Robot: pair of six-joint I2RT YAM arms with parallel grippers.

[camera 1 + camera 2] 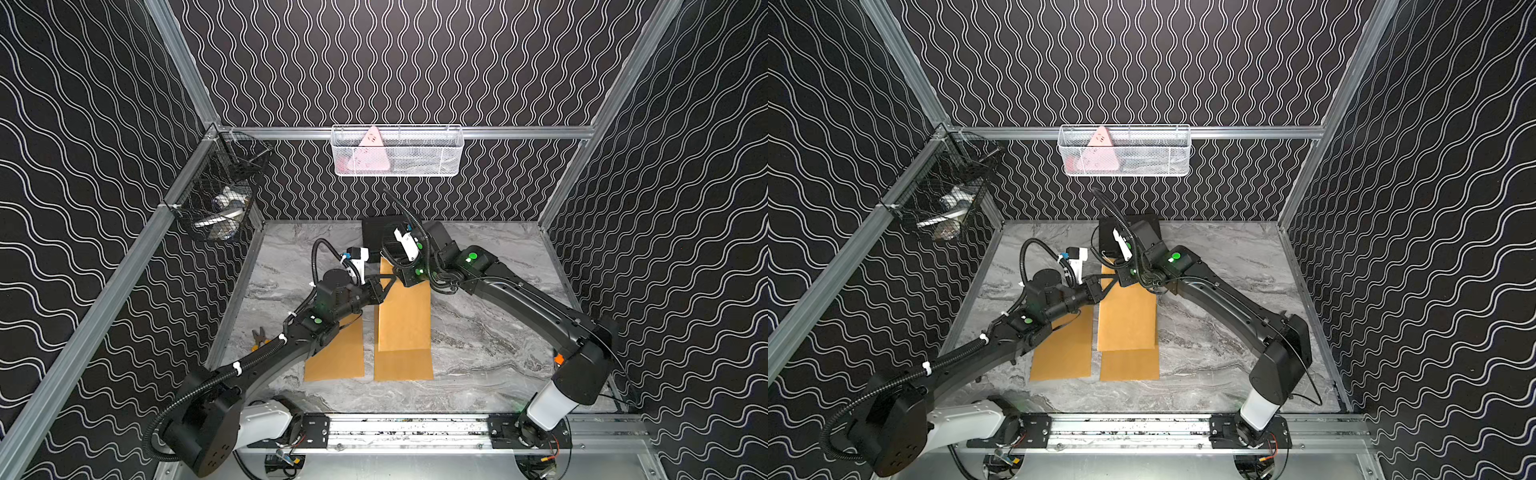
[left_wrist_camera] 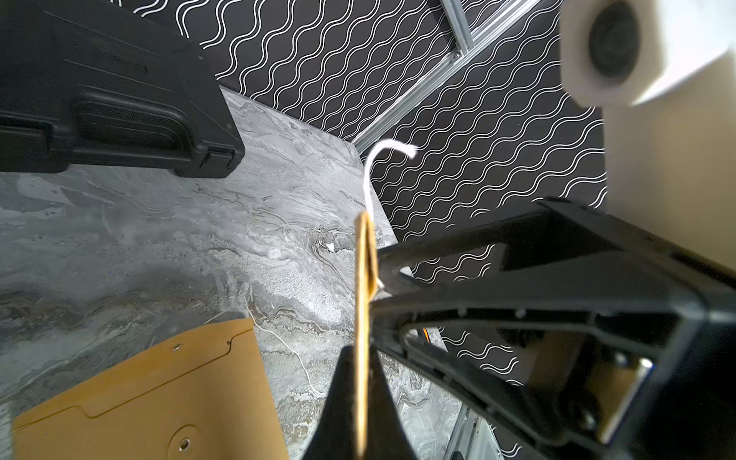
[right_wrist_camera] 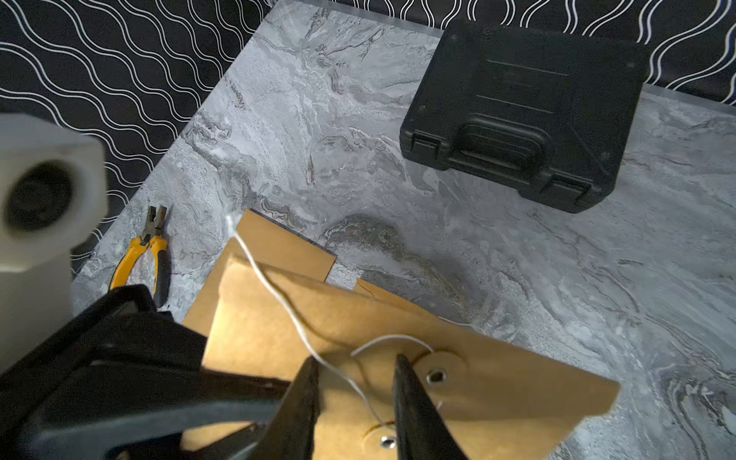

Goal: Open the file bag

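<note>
Both arms (image 1: 519, 299) lean over the marble table (image 1: 498, 345), hiding the far end of the file bag (image 1: 403, 324), mid-table beside a second kraft envelope (image 1: 338, 357), black case (image 3: 517, 87) behind. Left gripper (image 2: 360, 358) pinches its lifted flap (image 2: 363, 255); right gripper (image 3: 356, 360), spread, straddles the string (image 3: 275, 294).

black case (image 2: 119, 79): an embossed mark is seen on the lid; too blurred to be read
pink triangle (image 1: 370, 151): small dark marks are seen; too small to be read
legible text: none
</note>
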